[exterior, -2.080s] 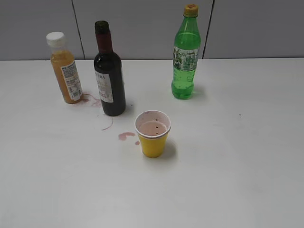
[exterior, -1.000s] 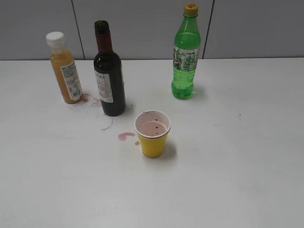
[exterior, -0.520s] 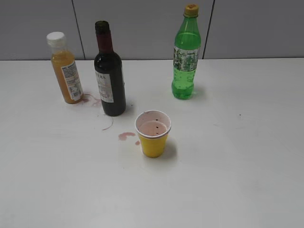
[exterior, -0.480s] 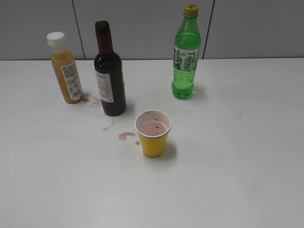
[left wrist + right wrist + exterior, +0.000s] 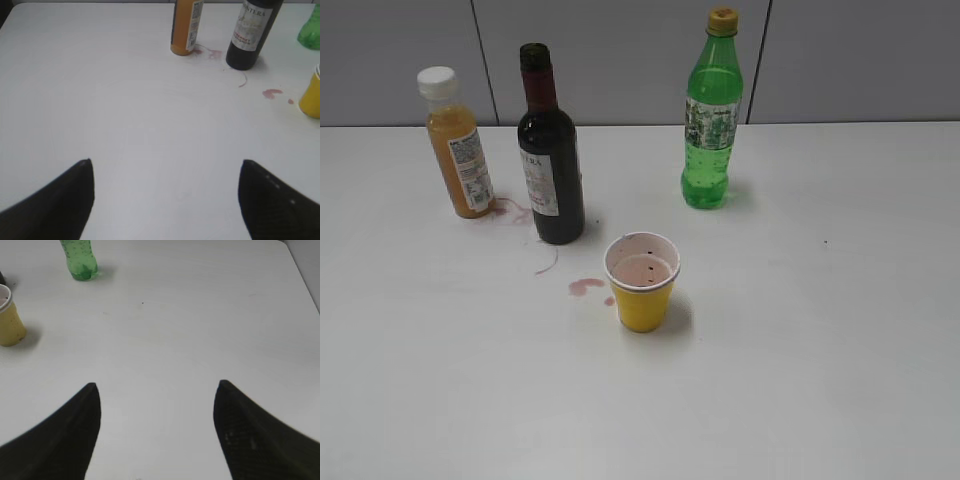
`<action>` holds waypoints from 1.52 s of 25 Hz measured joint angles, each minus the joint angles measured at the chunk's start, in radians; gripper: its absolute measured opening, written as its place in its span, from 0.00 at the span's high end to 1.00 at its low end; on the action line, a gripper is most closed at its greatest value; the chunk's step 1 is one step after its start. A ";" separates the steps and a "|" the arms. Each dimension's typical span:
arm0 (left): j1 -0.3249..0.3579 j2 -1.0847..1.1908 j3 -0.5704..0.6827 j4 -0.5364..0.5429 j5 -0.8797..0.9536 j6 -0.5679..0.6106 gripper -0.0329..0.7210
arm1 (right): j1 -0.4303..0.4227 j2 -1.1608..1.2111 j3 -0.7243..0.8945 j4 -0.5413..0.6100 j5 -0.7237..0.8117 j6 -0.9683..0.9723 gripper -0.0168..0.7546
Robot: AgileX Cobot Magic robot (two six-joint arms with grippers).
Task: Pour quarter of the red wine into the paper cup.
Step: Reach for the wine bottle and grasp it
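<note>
Both my left gripper [image 5: 165,200] and right gripper [image 5: 156,432] hang wide open and empty over the table [image 5: 840,380], well back from the upright wine bottle [image 5: 550,170] and nearby paper cup [image 5: 641,282], pouring apparently not begun.

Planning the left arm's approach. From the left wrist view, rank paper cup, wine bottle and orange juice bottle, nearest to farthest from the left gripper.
Left gripper sits at the bottom edge, jaws spread wide.
1. Paper cup: far right edge, partly cut off, lowest in the view.
2. Wine bottle: upper right, standing behind the red spill.
3. Orange juice bottle: upper centre; its base is only slightly farther than the wine's, so a close call.
</note>
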 joint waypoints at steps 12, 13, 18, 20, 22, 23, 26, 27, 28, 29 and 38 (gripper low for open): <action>-0.009 0.025 -0.029 -0.085 -0.293 0.058 0.05 | 0.000 0.000 0.000 0.000 0.000 0.000 0.28; -0.009 0.045 -0.029 -0.100 -0.331 0.069 0.05 | 0.000 0.000 0.000 0.000 0.000 0.000 0.28; -0.009 0.189 -0.029 -0.144 -0.523 0.111 0.06 | 0.000 0.000 0.000 0.000 0.000 0.000 0.28; -0.009 0.249 -0.029 -0.147 -0.603 0.120 0.06 | 0.000 0.000 0.000 0.000 0.000 0.000 0.28; -0.009 0.318 -0.029 -0.155 -0.666 0.123 0.07 | 0.000 0.000 0.000 0.000 0.000 0.000 0.28; -0.009 0.348 -0.029 -0.156 -0.700 0.123 0.07 | 0.000 0.000 0.000 0.000 0.000 0.000 0.28; -0.009 0.448 -0.029 -0.156 -0.788 0.123 0.08 | 0.000 0.000 0.000 0.000 0.000 0.000 0.28; -0.010 0.484 -0.029 -0.152 -0.818 0.123 0.08 | 0.000 0.000 0.000 0.000 0.000 0.000 0.28; -0.014 0.527 -0.029 -0.141 -0.850 0.123 0.08 | 0.000 0.000 0.000 0.000 0.000 0.000 0.28; -0.021 0.558 -0.029 -0.127 -0.876 0.123 0.08 | 0.000 0.000 0.000 0.000 0.000 0.000 0.28; -0.214 0.845 -0.029 -0.007 -1.173 0.104 0.09 | 0.000 0.000 0.000 0.000 0.000 0.000 0.28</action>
